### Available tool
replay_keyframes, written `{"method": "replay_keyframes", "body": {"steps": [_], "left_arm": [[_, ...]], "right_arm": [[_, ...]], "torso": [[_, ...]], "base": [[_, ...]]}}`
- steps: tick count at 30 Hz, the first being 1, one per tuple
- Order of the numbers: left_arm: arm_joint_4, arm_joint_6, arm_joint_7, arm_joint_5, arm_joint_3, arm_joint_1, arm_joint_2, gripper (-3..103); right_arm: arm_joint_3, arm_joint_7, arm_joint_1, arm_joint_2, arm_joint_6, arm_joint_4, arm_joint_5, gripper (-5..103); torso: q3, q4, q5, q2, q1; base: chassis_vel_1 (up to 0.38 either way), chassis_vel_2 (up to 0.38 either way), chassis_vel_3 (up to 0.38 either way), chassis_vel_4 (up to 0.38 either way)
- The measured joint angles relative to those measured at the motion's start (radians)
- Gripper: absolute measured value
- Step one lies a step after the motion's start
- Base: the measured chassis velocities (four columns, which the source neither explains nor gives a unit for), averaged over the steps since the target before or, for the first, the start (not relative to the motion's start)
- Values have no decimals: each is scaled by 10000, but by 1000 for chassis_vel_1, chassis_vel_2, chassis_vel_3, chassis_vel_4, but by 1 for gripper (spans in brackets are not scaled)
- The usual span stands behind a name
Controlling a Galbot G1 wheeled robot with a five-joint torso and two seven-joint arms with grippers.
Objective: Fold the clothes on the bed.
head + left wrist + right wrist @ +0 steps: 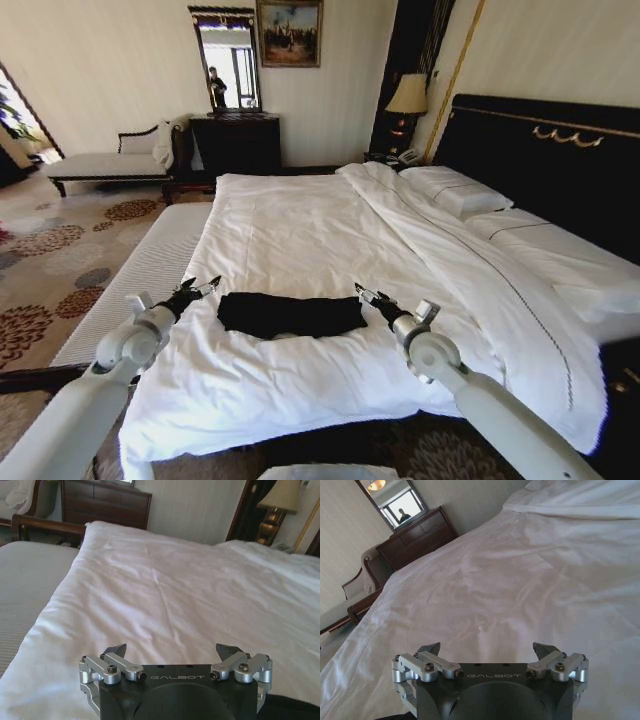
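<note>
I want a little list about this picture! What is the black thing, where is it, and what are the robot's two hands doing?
black thing: T-shirt, lying in a folded strip
where: on the white duvet near the foot of the bed
left tool: open, beside the shirt's left end, holding nothing
right tool: open, beside the shirt's right end, holding nothing
touching shirt: neither tool seems to

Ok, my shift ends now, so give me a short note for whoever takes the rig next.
Left gripper: open, holding nothing, just off the T-shirt's left end.
Right gripper: open, holding nothing, just off its right end.
Black T-shirt: lies near the foot of the bed as a narrow folded strip between the grippers.
Done: folded at least once, by its shape.
Left: probably one more fold across its length.
</note>
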Motion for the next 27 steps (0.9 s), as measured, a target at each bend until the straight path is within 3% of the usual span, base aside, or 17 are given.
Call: {"method": "replay_keyframes", "body": {"steps": [9, 14, 17, 21, 26, 27], "left_arm": [[493, 726, -815, 634, 1009, -696, -298, 100], [57, 1146, -1015, 937, 1085, -423, 168, 100], [-387, 1235, -1000, 1121, 998, 105, 741, 100], [-712, 1245, -993, 1218, 858, 548, 983, 100], [-1410, 1258, -1051, 1363, 482, 1726, 1355, 100], [-1667, 1260, -1114, 1577, 314, 2399, 1525, 100]], "right_arm": [[-571, 243, 538, 338, -412, -622, 96, 100], [-578, 754, 475, 326, -895, -569, 335, 100], [-553, 938, 10, 184, -1241, -318, 342, 100], [-519, 1097, -418, 131, -1396, -68, 249, 100], [-215, 1339, -1255, -131, -1447, 570, 23, 100], [-11, 1402, -1673, -331, -1440, 882, -129, 100]], "torso": [[-1, 0, 0, 1, -1], [-2, 2, 1, 0, 0], [-3, 3, 1, 2, -2], [-4, 1, 0, 2, -4], [-4, 1, 2, 1, -2], [-4, 1, 1, 2, -3]], "base": [[0, 0, 0, 0], [0, 0, 0, 0], [0, 0, 0, 0], [0, 0, 0, 0], [0, 0, 0, 0], [0, 0, 0, 0]]}}
